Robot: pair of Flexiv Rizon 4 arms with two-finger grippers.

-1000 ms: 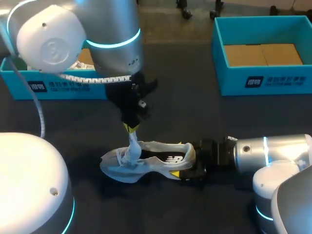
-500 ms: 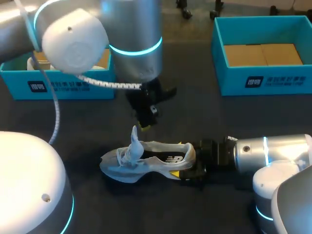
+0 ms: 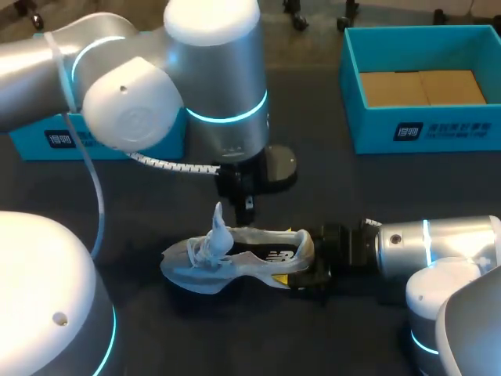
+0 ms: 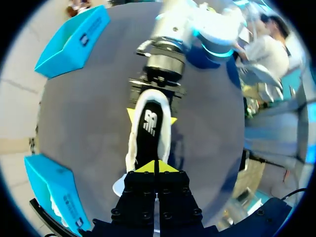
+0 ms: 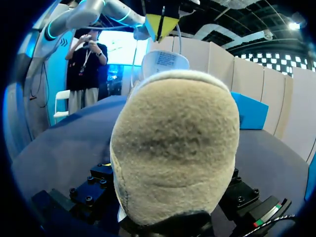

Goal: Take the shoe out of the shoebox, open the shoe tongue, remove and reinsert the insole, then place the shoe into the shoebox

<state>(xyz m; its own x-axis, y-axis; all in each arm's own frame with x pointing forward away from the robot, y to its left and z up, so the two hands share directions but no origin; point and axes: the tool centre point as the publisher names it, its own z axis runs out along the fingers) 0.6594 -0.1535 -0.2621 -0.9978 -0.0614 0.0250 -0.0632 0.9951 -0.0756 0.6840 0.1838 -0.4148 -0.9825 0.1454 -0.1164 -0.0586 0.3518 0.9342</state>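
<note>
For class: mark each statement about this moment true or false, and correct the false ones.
1. The shoe lies on the table, outside the left box and the right box. True.
2. The left gripper grips the shoe's tongue. False: its tips are shut on nothing, above the shoe.
3. The right gripper clamps the shoe's heel from both sides. True.
4. The right box holds a second shoe. False: only its brown cardboard floor shows.
5. The tongue stands up from the shoe. True.
</note>
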